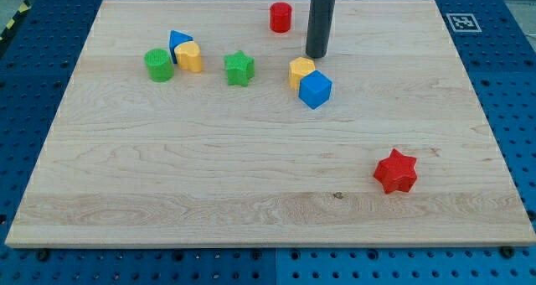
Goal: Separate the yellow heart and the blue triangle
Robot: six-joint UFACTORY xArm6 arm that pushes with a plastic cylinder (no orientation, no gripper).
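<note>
The yellow heart (189, 57) sits near the board's upper left, touching the blue triangle (177, 41) just behind it on its upper left. A green cylinder (158, 64) stands just left of the pair, close to both. My tip (315, 55) is far to their right, just above the yellow hexagon (301, 69), with the rod rising to the view's top.
A green star (239, 68) lies right of the heart. A blue cube (316, 89) touches the yellow hexagon's lower right. A red cylinder (280, 17) stands near the top edge. A red star (395, 171) lies at the lower right. The wooden board (251, 193) ends in blue pegboard.
</note>
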